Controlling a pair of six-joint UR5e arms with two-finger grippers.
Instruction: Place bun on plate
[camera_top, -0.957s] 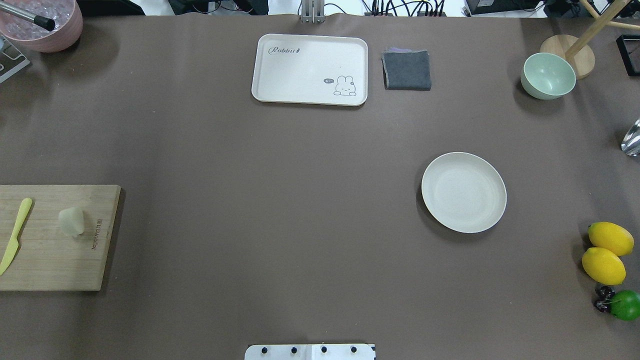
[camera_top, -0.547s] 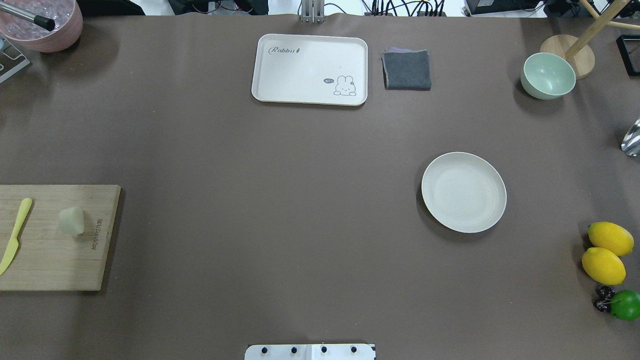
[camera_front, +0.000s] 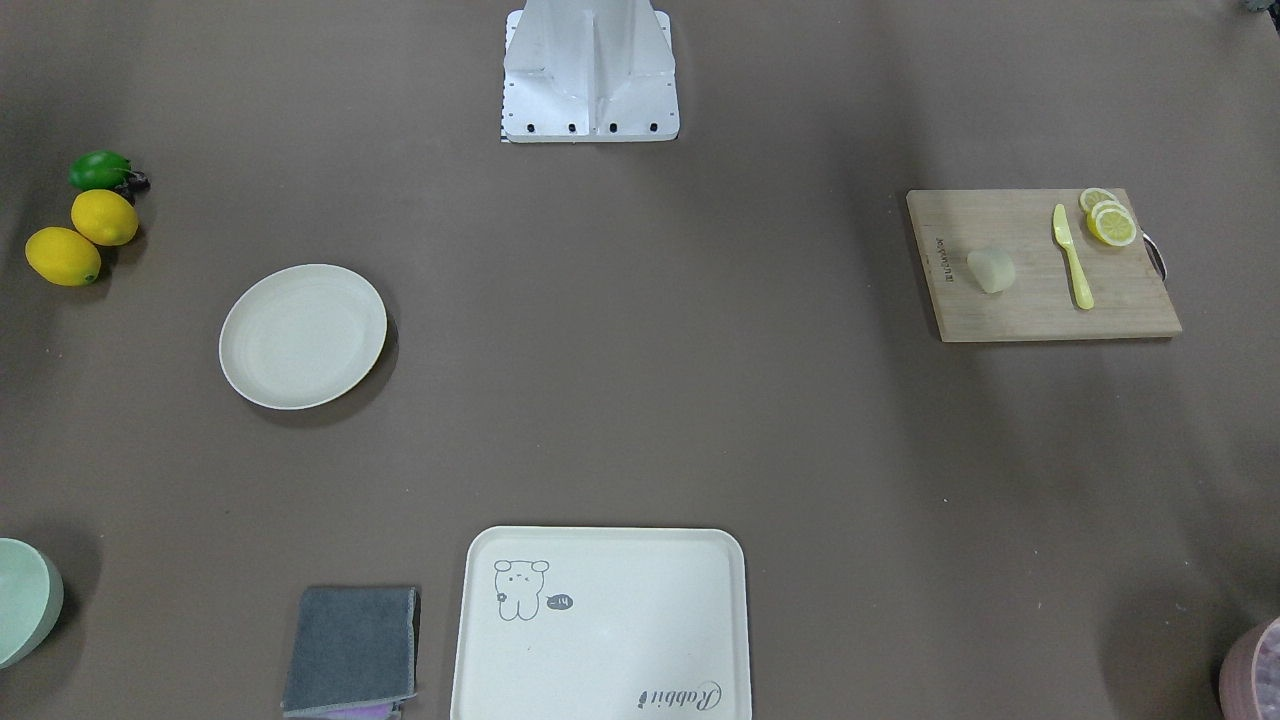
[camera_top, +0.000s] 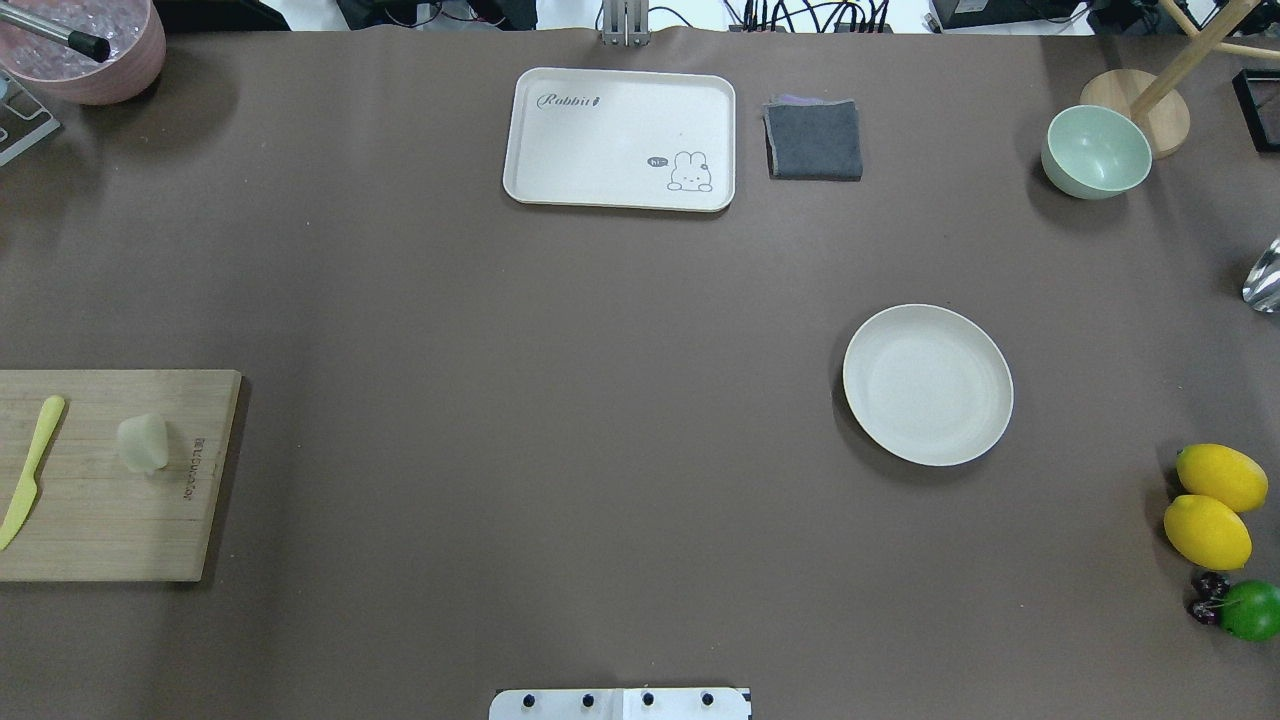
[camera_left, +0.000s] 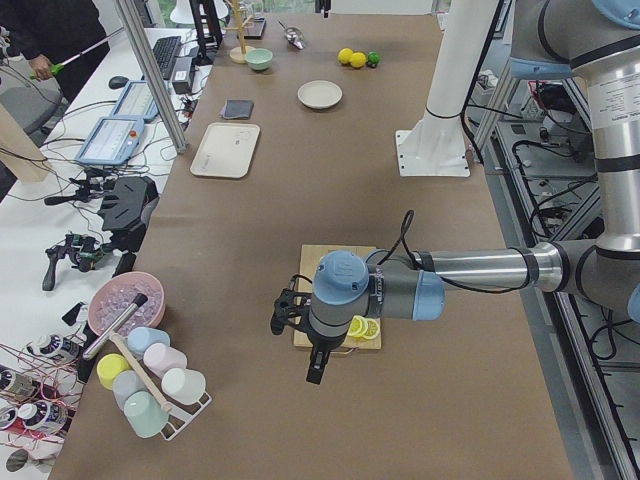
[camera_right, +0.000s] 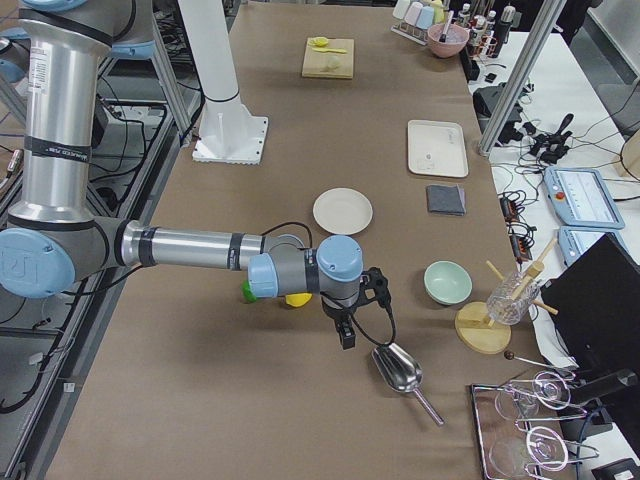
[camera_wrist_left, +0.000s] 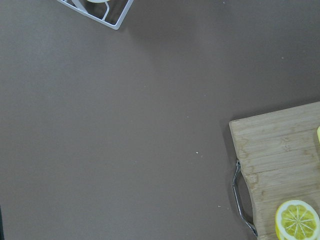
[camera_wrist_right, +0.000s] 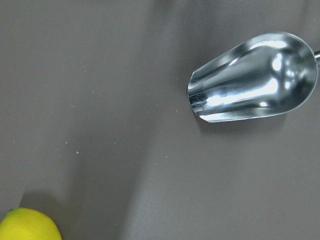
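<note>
The bun (camera_top: 142, 443), a small pale lump, rests on a wooden cutting board (camera_top: 100, 520) at the table's left edge; the front view shows the bun (camera_front: 990, 271) beside a yellow knife (camera_front: 1072, 256). The round cream plate (camera_top: 928, 385) lies empty on the right half of the table, the same plate (camera_front: 303, 336) on the front view's left. My left gripper (camera_left: 318, 365) hangs past the board's handle end, seen only from the side, so I cannot tell its state. My right gripper (camera_right: 345, 335) hovers between the lemons and a metal scoop (camera_wrist_right: 255, 77); its state cannot be told either.
Lemon slices (camera_front: 1108, 220) sit at the board's outer end. Two lemons (camera_top: 1220, 477) and a lime (camera_top: 1250, 610) lie at the right edge. At the back stand a cream tray (camera_top: 620, 138), a grey cloth (camera_top: 814, 140), a green bowl (camera_top: 1096, 150) and a pink bowl (camera_top: 85, 45).
</note>
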